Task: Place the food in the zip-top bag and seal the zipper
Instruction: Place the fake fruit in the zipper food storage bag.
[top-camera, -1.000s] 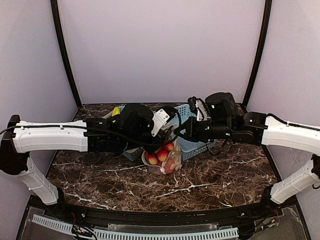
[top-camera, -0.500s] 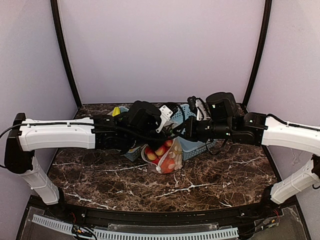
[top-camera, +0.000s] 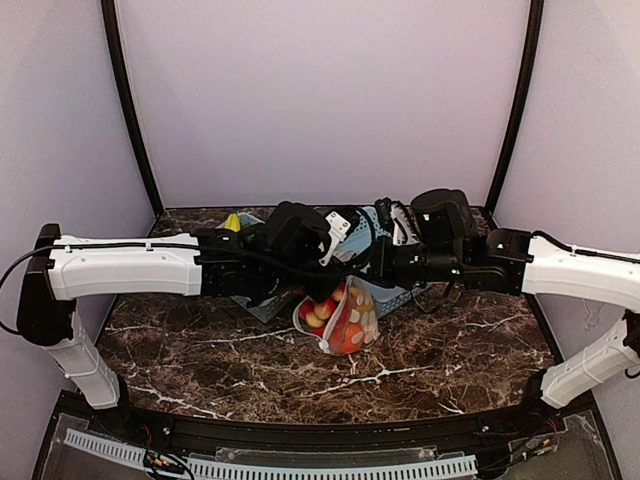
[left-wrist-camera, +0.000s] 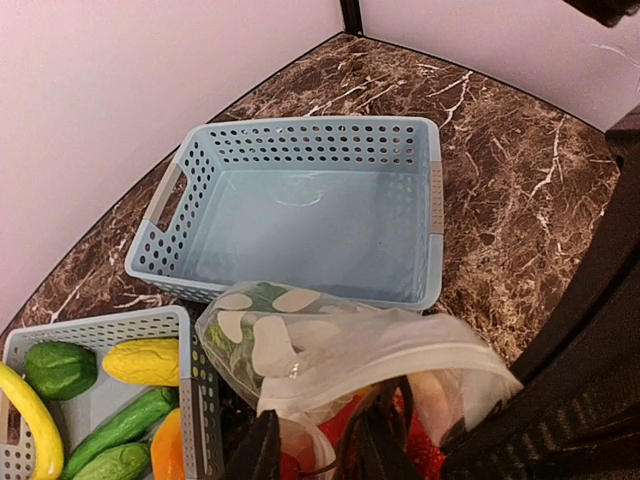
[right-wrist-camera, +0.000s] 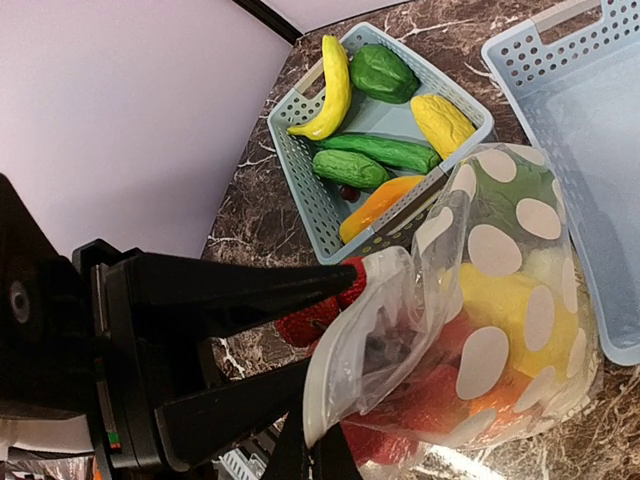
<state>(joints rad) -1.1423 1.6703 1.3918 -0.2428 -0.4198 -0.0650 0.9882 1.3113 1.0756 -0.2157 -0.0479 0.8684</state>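
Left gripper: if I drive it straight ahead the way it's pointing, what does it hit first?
The zip-top bag, bunched directly ahead of the left gripper, likely touching it. Past it sits the empty blue basket, though depth is unclear.

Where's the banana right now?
In the right wrist view the banana lies along the left edge of the vegetable basket, beside the green pepper, up and left of the bag.

A first basket (left-wrist-camera: 300, 150) and a second basket (left-wrist-camera: 100, 322) are sitting side by side, making two. The second is carrying one banana (right-wrist-camera: 330, 85), one green pepper (right-wrist-camera: 385, 72), one yellow piece (right-wrist-camera: 443, 122), two cucumbers (right-wrist-camera: 385, 152) and one orange piece (right-wrist-camera: 385, 205). One zip-top bag (right-wrist-camera: 500, 300) is bulging (contents too bunched for counting).
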